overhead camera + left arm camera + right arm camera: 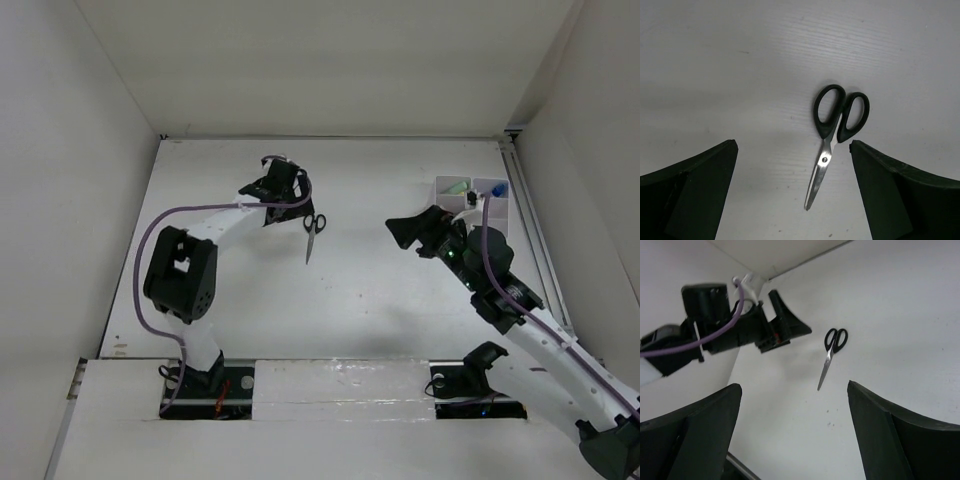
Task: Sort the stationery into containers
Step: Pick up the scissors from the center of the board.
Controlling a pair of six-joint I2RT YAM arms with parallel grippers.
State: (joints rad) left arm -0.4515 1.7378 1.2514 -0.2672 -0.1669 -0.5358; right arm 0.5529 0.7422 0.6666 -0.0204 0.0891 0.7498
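The black-handled scissors [313,235] lie shut on the white table, handles toward the back. My left gripper [290,190] is open and empty, hovering just behind and left of them. In the left wrist view the scissors [832,137] lie between my spread fingers [695,190], nearer the right one, not touching. My right gripper [410,232] is open and empty, just left of the white organizer box [478,181]; its view shows the scissors [830,351] far ahead. A light green marker [457,187] lies in a box compartment. Other stationery is in view in the box.
A blue-tipped item [498,188] sits in the box's right rear compartment. White walls enclose the table at the left, back and right. The left arm [715,325] shows in the right wrist view, beside the wall corner.
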